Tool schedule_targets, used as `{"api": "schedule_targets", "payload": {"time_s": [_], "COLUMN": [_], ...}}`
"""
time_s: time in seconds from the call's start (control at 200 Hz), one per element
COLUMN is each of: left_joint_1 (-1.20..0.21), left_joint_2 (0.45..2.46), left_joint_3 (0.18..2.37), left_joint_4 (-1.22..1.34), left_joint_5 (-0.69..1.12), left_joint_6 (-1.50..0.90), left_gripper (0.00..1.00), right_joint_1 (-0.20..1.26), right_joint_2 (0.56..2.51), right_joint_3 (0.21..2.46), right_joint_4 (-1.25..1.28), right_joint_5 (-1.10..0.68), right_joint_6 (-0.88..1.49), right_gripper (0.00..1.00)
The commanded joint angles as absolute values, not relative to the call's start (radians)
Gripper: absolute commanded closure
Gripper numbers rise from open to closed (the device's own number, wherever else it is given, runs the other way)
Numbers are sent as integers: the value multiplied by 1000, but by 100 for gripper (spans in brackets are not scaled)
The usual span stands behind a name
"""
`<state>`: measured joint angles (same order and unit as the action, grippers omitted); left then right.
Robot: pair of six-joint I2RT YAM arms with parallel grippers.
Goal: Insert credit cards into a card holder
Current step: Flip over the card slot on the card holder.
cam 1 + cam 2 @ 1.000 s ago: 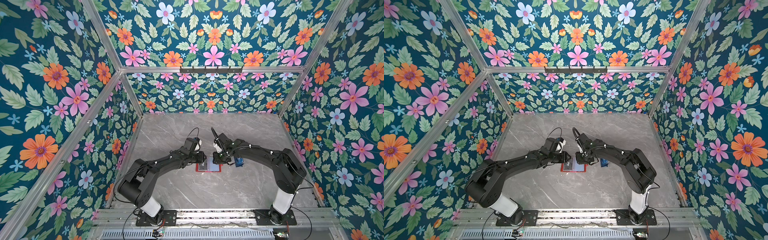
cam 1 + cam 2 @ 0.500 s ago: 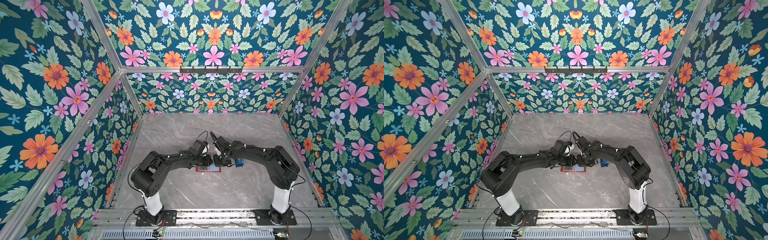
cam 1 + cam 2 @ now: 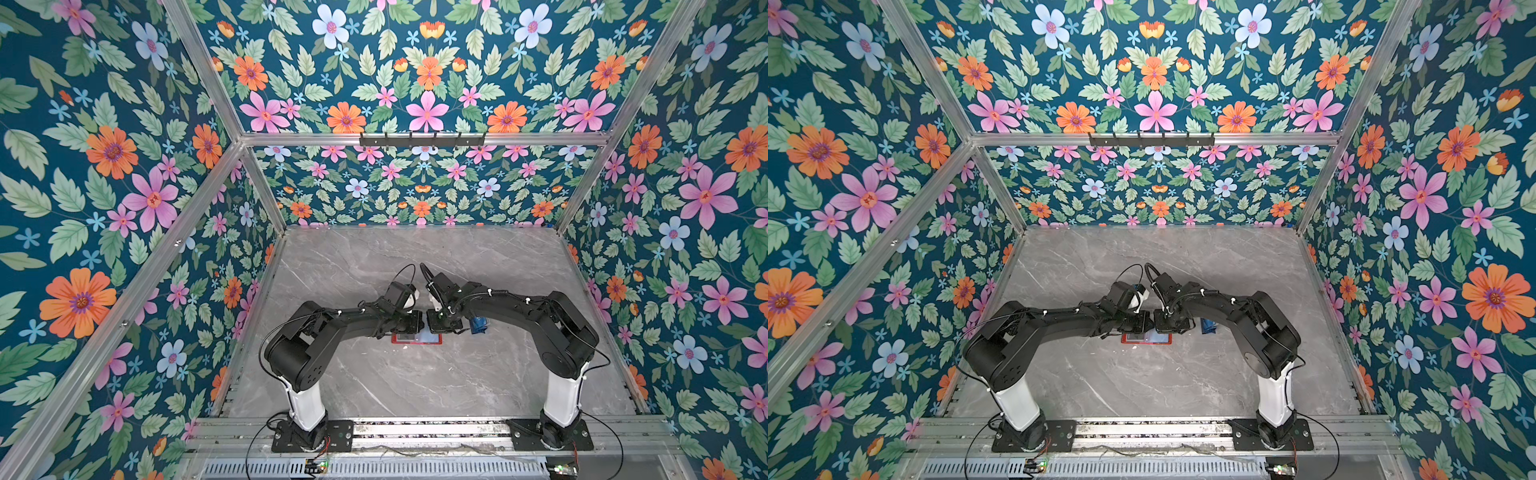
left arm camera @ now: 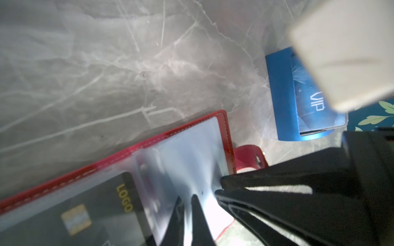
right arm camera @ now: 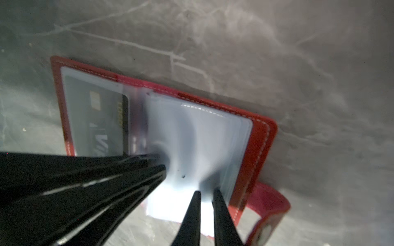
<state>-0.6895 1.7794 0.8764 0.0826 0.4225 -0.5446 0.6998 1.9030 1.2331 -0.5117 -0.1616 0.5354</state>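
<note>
The red card holder [image 3: 416, 339] [image 3: 1146, 339] lies open on the marble table, between both arms. A dark credit card [image 5: 102, 119] [image 4: 96, 208] printed LOGO sits inside a clear sleeve of its left half. On the right half a clear sleeve [image 5: 198, 138] [image 4: 191, 161] is lifted off the stack. My left gripper [image 4: 186, 197] [image 5: 162, 163] is shut on that sleeve near the spine. My right gripper [image 5: 206, 191] [image 4: 218, 186] pinches the same sleeve's edge nearer the snap tab [image 5: 270, 204]. A blue VIP credit card [image 4: 315, 102] lies in a blue tray.
The blue tray [image 4: 281, 95] [image 3: 478, 325] [image 3: 1207, 326] stands just right of the holder, under the right forearm. Both arms [image 3: 357, 320] [image 3: 519, 307] arch inward from the front rail, and floral walls enclose the table.
The left arm swung right onto the holder and its jaws closed on the sleeve. The right gripper's jaws narrowed, as it came down.
</note>
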Motion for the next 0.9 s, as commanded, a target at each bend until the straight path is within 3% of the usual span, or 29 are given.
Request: {"api": "schedule_targets", "payload": {"time_s": [0.0,0.2,0.895], "left_joint_1": [-691,-690,-690], "left_joint_2": [1758,1701,1704], "left_joint_3": [870,850,827], "left_joint_4": [92,78,117], "left_joint_5": [420,346,369], "left_joint_6": [-549,-550,-561], "left_gripper": [99,100,100], "right_joint_1": [701,694,692], "right_joint_2": [1883,1815,1878], "right_joint_3": [1214,1184,1243], "right_joint_4": [-520,-508,-509], "right_joint_5": [-102,-40,-140], "right_joint_6": [562,588,569], "right_gripper": [83,80,80]}}
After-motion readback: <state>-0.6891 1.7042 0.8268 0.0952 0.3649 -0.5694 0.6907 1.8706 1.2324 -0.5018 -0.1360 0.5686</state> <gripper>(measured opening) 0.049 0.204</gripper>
